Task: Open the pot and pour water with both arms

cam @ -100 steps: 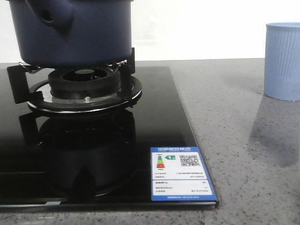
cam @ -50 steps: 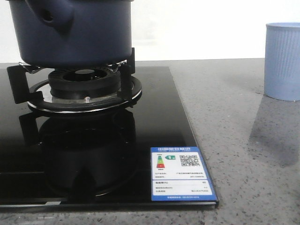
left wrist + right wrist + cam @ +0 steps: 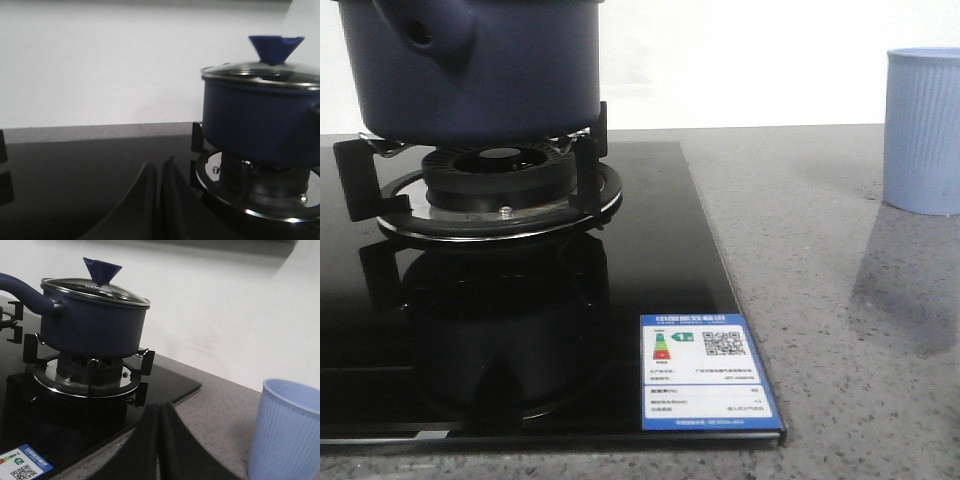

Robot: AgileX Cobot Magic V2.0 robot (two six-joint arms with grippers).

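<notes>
Pot (image 3: 470, 70) lidded on burner (image 3: 500, 185); both grippers (image 3: 157, 200) (image 3: 160, 445) closed, empty. Risk: lid (image 3: 95, 287) slips, or pour misses cup (image 3: 285, 432).

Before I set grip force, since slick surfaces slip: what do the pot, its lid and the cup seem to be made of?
The pot: likely coated metal, with smooth matte navy walls. The lid: apparently glass, see-through and glinting, inside a shiny metal rim. The cup: probably plastic or ceramic, pale blue, ribbed and dull; the look leaves it open.
</notes>
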